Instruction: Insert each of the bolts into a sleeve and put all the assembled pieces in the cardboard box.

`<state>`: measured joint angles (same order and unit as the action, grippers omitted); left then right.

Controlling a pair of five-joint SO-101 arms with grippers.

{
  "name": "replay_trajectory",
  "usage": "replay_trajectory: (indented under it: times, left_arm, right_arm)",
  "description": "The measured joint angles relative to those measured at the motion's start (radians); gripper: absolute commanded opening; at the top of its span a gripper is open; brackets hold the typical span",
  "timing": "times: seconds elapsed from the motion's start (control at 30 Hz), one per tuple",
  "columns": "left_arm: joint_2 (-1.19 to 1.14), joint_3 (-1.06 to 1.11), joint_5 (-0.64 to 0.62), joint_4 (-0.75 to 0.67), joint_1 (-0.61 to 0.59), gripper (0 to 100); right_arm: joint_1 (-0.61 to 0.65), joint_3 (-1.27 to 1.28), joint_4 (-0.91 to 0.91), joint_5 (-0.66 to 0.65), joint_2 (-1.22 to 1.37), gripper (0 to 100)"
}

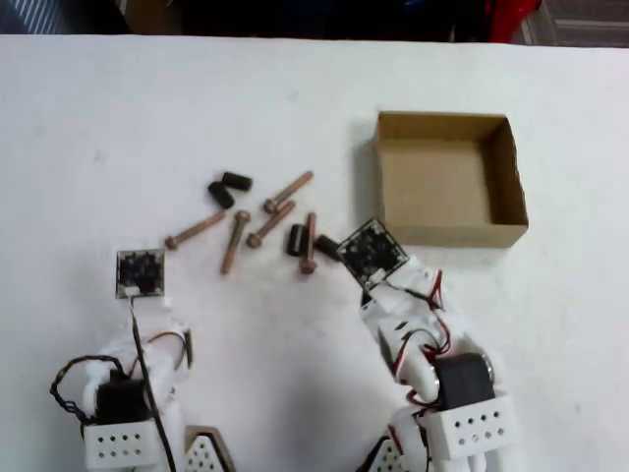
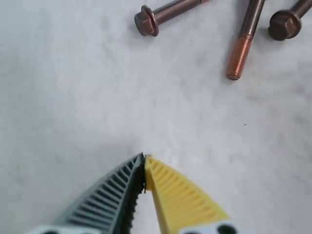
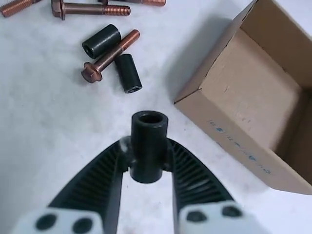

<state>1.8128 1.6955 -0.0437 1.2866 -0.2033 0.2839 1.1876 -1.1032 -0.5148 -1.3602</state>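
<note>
Several copper bolts (image 1: 235, 241) and black sleeves (image 1: 220, 195) lie scattered mid-table, left of the open cardboard box (image 1: 447, 177). My right gripper (image 3: 147, 144) is shut on one black sleeve (image 3: 148, 127), held upright just above the table, near the box's front corner (image 3: 195, 97). Just beyond it lie two more sleeves (image 3: 101, 41) (image 3: 128, 72) with a bolt (image 3: 109, 56) between them. My left gripper (image 2: 145, 158) is shut and empty, low over bare table. Three bolts (image 2: 165, 13) (image 2: 245, 41) (image 2: 287, 22) lie a short way ahead of it.
The box interior (image 3: 273, 83) holds nothing that I can see. Both arms (image 1: 138, 324) (image 1: 413, 324) come in from the near table edge, with bare white surface between them and around the pile.
</note>
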Motion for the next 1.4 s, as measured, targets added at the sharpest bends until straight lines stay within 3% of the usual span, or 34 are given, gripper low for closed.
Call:
replay_trajectory:
  times: [1.4]
  left_arm:
    - [0.0, 0.0, 0.0, 0.0, 0.0, 2]
  right_arm:
    - [-0.051, 0.04, 0.003, -0.002, 0.0, 1.6]
